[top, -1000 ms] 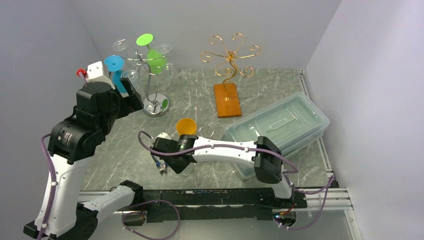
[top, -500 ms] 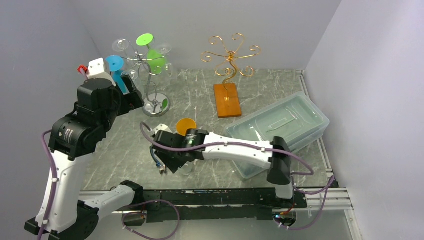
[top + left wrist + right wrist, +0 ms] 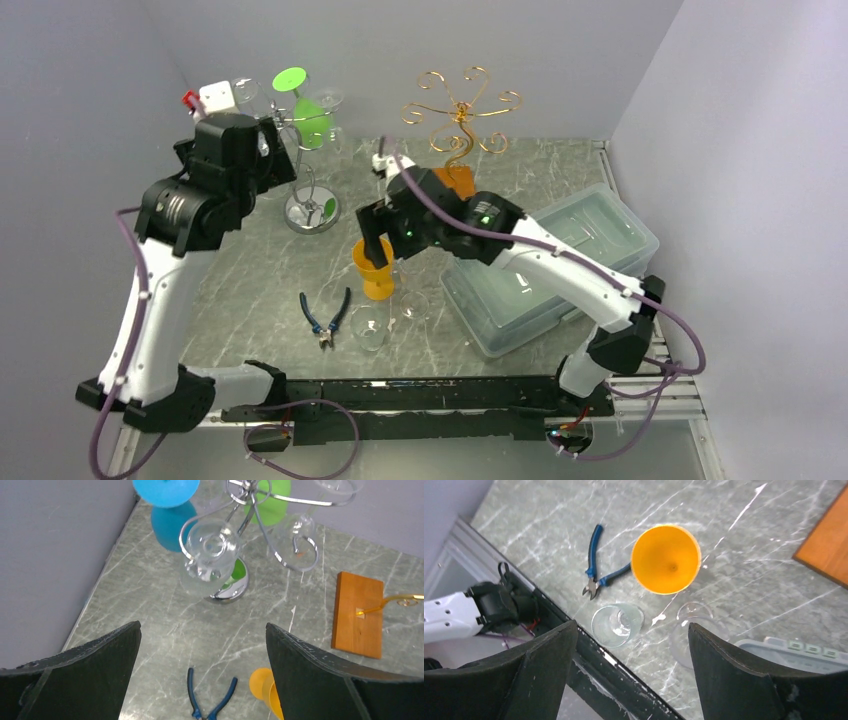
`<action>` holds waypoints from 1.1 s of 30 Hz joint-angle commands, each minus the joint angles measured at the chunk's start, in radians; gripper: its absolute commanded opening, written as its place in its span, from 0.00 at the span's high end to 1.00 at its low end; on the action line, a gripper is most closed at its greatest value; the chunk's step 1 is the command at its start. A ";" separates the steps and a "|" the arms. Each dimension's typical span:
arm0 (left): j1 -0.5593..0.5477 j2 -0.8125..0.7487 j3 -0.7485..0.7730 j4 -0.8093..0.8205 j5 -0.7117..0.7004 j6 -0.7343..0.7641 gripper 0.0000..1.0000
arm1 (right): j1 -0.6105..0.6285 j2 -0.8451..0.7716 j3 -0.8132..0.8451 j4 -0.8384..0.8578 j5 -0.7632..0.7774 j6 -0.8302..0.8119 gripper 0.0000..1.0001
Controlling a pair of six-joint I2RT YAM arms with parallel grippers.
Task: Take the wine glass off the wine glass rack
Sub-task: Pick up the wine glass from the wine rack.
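Observation:
The chrome wine glass rack (image 3: 312, 205) stands at the back left, and its curled arms (image 3: 250, 500) fill the top of the left wrist view. On it hang a clear wine glass (image 3: 212, 555), a blue one (image 3: 170, 510), a green one (image 3: 312, 120) and another clear one (image 3: 300, 540). My left gripper (image 3: 202, 626) is open and empty, high up on the near side of the rack, apart from the glasses. My right gripper (image 3: 632, 626) is open and empty, raised above the orange glass (image 3: 666, 559). A clear glass (image 3: 617, 625) stands upright on the table below it.
Blue pliers (image 3: 325, 315) lie near the front edge. A second clear glass (image 3: 412, 305) stands by the orange glass (image 3: 375, 270). A gold rack (image 3: 460, 110) on a wooden base (image 3: 359, 614) stands at the back. A clear plastic bin (image 3: 560, 250) lies at the right.
My right gripper opened, left the clear glass standing at the table's front, and rose back over the orange glass. My left arm shifted level toward the rack.

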 commanded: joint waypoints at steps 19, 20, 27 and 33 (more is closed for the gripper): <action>0.150 0.339 0.198 0.103 0.007 0.083 0.15 | -0.078 -0.228 -0.184 0.162 -0.059 0.009 0.15; 0.153 0.341 0.195 0.106 0.010 0.083 0.16 | -0.078 -0.229 -0.186 0.164 -0.060 0.009 0.15; 0.180 0.356 0.181 0.122 0.049 0.082 0.22 | -0.079 -0.230 -0.194 0.170 -0.064 0.008 0.15; 0.186 0.369 0.169 0.130 0.072 0.078 0.24 | -0.081 -0.234 -0.209 0.177 -0.065 0.011 0.15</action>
